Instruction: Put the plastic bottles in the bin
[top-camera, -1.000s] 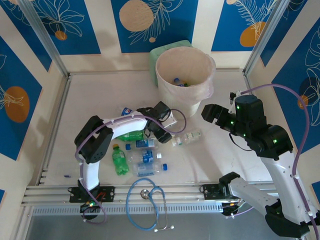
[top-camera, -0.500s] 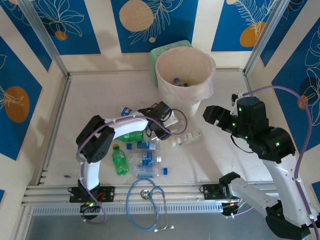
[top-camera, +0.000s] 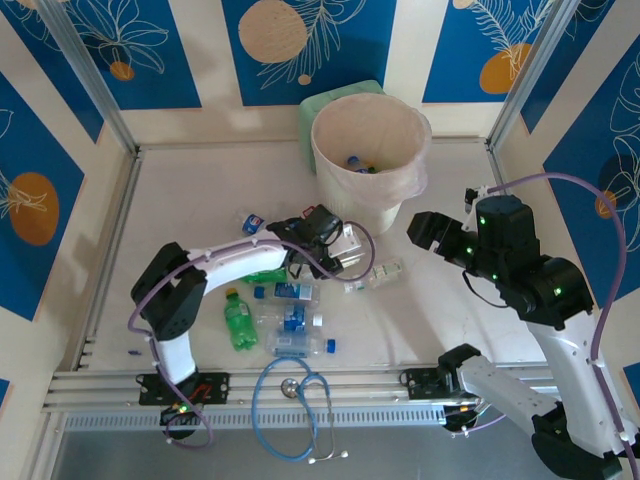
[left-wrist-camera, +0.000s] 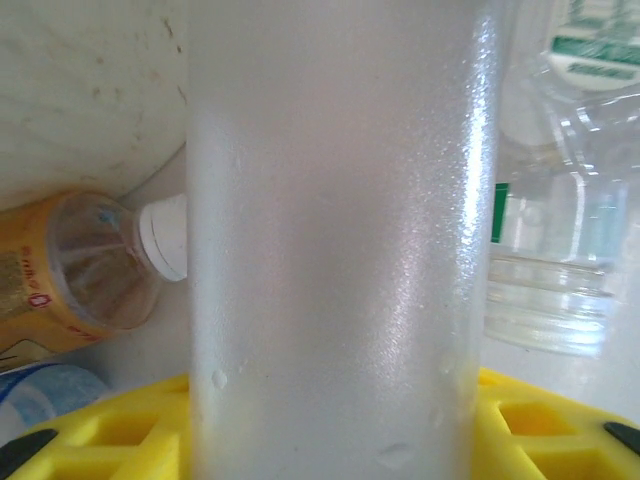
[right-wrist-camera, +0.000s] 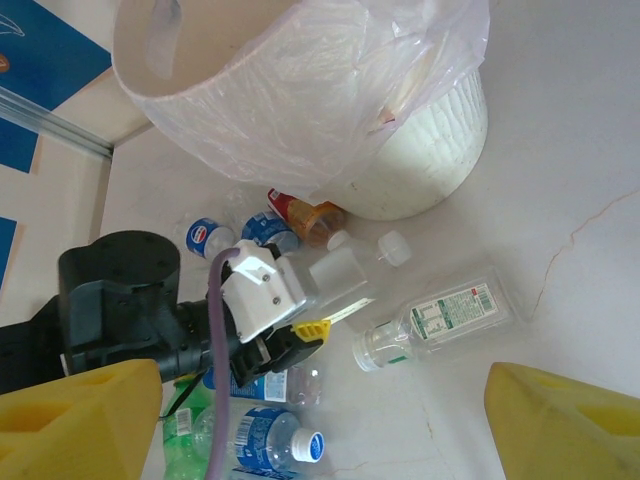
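My left gripper (top-camera: 338, 252) is shut on a frosted white bottle (left-wrist-camera: 330, 250), which is held just off the table in front of the bin (top-camera: 420, 160); the right wrist view shows that bottle (right-wrist-camera: 345, 272) sticking out past the yellow fingertip (right-wrist-camera: 312, 330). A clear green-labelled bottle (top-camera: 380, 273) lies right of it, an orange-labelled one (left-wrist-camera: 60, 270) to its left by the bin's wall (right-wrist-camera: 430, 170). Several blue-labelled and green bottles (top-camera: 290, 315) lie nearer me. My right gripper (top-camera: 425, 230) hangs open right of the bin, holding nothing.
A blue-tubed stethoscope (top-camera: 300, 400) lies at the table's near edge. A pale green box (top-camera: 318, 105) stands behind the bin. Bottles show inside the bin. The table right of the green-labelled bottle is bare.
My left gripper has closed on the frosted bottle, and the left arm's elbow has swung left. The right arm has hardly moved.
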